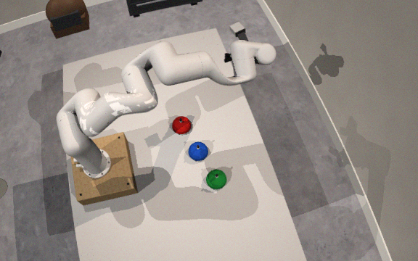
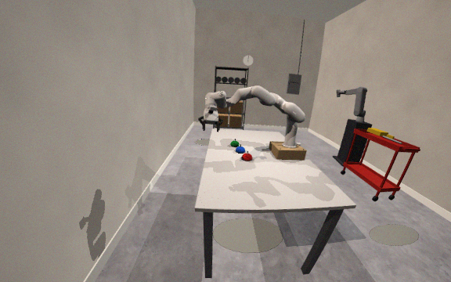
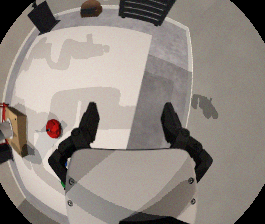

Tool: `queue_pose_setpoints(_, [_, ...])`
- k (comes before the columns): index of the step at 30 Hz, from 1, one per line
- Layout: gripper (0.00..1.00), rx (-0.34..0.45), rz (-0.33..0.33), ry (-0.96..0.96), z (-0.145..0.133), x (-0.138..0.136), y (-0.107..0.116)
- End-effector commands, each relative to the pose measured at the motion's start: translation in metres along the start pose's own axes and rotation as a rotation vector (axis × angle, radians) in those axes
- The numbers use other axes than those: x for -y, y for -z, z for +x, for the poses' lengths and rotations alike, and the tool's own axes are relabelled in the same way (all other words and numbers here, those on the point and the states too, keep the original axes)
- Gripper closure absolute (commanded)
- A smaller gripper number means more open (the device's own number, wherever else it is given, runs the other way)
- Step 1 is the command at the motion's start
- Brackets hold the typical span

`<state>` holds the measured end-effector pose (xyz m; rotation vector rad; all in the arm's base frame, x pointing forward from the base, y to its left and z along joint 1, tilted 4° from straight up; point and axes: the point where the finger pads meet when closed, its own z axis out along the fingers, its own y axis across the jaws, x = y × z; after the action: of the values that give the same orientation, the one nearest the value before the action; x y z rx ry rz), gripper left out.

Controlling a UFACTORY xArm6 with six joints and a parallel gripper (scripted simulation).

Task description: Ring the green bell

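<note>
above the table edge (image 2: pixel 272 207), claw (image 2: pixel 209 122) spread wide (grasping nothing), green bell (image 1: pixel 215 179) apart.

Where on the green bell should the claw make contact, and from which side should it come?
Contact only the small dark button on top of the green bell, coming straight down from above. The dome is smooth and sloped, so side contact would likely shift it. The open claw hangs far off.
</note>
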<state>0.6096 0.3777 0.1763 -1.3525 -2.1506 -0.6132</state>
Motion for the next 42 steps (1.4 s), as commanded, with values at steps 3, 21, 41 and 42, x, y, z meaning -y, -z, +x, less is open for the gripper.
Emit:
queue_pose_setpoints(3, [0.00,0.155,-0.044,-0.041,-0.076,0.018,0.042])
queue_pose_setpoints(21, [0.00,0.468,-0.027,-0.078,-0.214,0.113,0.125])
queue_pose_setpoints(41, [0.00,0.713,0.074,-0.030,-0.299,0.254,0.183])
queue_pose_setpoints(42, [0.00,0.730,0.086,-0.021,-0.304,0.268,0.186])
